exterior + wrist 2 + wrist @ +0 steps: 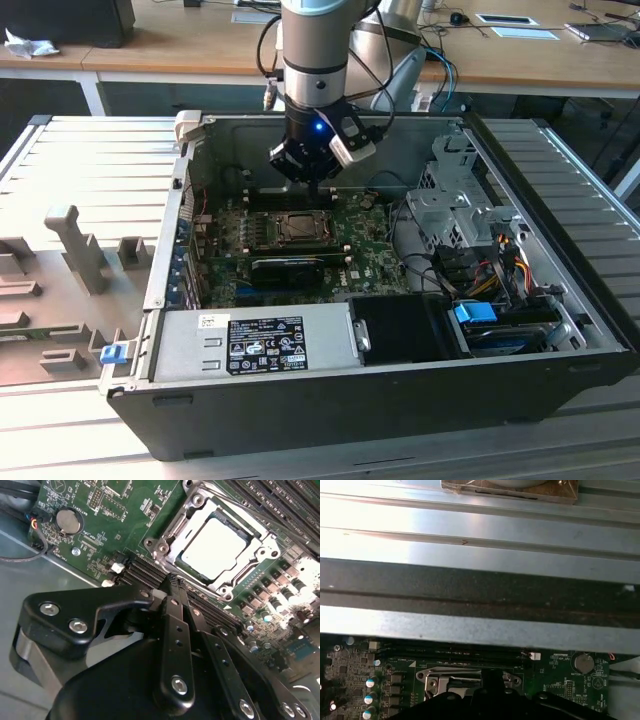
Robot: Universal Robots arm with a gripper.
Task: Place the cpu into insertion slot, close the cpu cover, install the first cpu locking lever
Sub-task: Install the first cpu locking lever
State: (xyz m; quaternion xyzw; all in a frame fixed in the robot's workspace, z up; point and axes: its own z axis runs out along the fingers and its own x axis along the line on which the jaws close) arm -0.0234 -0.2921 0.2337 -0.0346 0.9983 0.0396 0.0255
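The cpu (216,547) lies flat in its socket on the green motherboard, its pale silver top showing through the window of the cpu cover (172,527). The cover's metal frame lies down around the chip. In the exterior view the socket (298,228) sits mid-board inside the open computer case. My gripper (312,186) hangs just behind the socket, above the board. In the second wrist view its black fingers meet at the tips (173,580), shut with nothing seen between them, a short way off the socket's corner. The first wrist view shows the socket's frame (465,679).
The case walls (180,200) enclose the board. A power supply (255,345) fills the front, and a drive cage (455,200) with cables (490,270) is on the exterior view's right. Memory slots (145,572) run beside the socket. A grey fixture tray (70,260) lies outside the case.
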